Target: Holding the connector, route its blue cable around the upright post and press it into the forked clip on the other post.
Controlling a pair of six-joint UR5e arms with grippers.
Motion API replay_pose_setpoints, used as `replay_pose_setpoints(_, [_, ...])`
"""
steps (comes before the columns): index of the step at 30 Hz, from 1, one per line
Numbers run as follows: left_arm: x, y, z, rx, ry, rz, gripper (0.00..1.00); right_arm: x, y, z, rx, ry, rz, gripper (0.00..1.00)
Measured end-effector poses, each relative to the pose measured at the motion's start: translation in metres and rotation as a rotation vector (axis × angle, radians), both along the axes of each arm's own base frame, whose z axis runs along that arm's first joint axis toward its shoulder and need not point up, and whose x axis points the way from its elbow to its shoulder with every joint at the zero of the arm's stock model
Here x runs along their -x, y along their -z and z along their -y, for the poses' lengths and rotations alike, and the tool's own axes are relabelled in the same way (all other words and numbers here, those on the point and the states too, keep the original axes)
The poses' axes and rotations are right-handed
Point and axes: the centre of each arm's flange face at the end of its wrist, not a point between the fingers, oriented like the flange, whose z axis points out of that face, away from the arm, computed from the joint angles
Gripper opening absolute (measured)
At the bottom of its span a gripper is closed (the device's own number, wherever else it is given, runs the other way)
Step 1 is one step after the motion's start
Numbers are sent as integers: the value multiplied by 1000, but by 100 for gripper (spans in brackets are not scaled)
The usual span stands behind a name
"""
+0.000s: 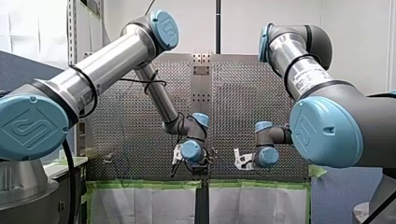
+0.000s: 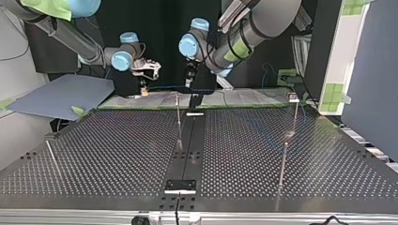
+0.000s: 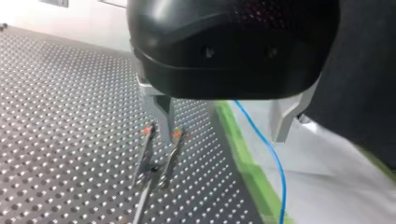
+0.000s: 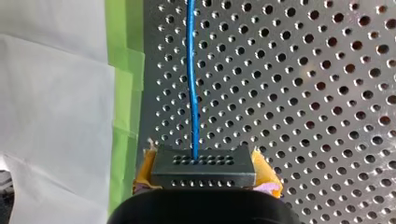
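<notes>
Barely started, I judge: my right end effector (image 4: 204,169) is clamped on the connector (image 4: 203,177) (yellow pads either side), upper left of centre in the top view, its blue cable (image 4: 192,84) running ahead over the desk (image 4: 303,93). My left end effector (image 3: 223,133) is spread, gripping nothing. Routing and clipping remain; a thin post (image 2: 178,119) stands bare mid-frame, nothing apparently blocking it.

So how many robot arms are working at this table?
2. My left arm comes in from the front view's left, my right arm from its right. No other arm shows in any view.
</notes>
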Motion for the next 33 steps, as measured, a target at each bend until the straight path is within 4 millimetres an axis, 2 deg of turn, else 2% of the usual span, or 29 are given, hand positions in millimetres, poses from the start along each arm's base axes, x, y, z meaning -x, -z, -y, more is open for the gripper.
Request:
replay_pose_setpoints(4, [15,7,-6,-22,7,-27,100,1,-2,-6,7,-11,7,0])
replay_pose_setpoints(13, [43,23,-19,-68,9,-77,100,-1,-31,-7,42,-21,41,0])
replay_pose_setpoints(23, [43,22,-18,-49,6,-63,100,0,-59,-15,76,-20,102,0])
replay_pose_setpoints(33, [37,20,-12,38,-11,-26,100,2,-56,-28,73,-29,104,0])
